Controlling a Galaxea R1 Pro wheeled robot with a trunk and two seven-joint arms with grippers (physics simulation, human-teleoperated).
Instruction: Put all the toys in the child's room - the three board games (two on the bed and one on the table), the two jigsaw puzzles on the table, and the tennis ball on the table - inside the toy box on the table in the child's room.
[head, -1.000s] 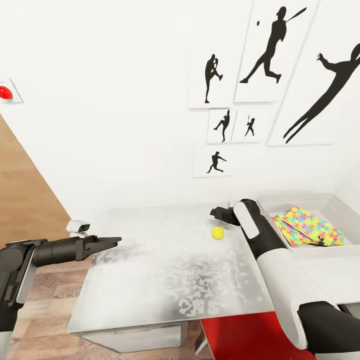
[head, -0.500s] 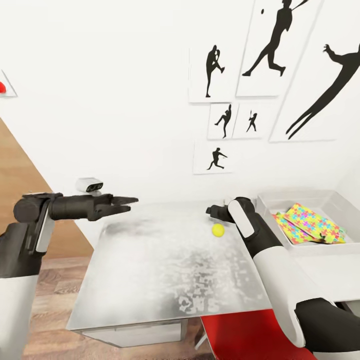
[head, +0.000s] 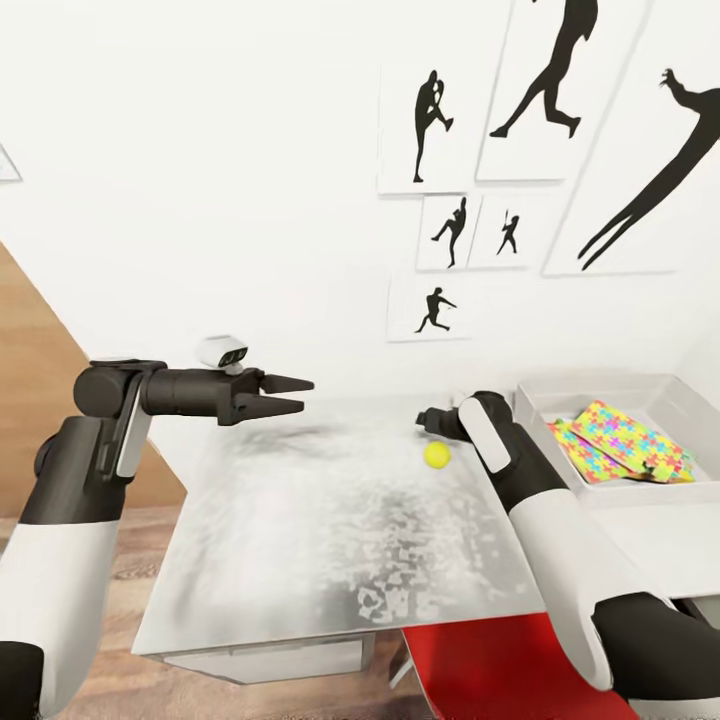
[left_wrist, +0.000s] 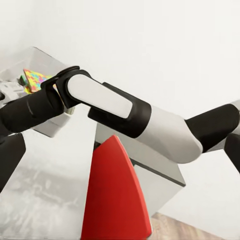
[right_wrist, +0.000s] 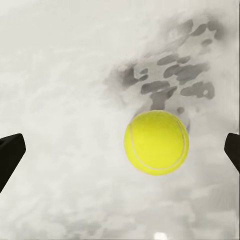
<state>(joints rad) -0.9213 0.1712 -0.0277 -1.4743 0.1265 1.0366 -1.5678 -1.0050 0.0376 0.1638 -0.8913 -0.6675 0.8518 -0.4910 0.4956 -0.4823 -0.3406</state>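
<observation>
Right wrist view: we see spread jaws flanking the tennis ball (right_wrist: 156, 142) on the bench (right_wrist: 60, 90); light, prone to rolling, best gripped across its middle.

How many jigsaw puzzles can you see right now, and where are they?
2, both inside the toy box at the table's far right: the upper puzzle overlaps the lower puzzle. Anything beneath them would be hidden.
</observation>
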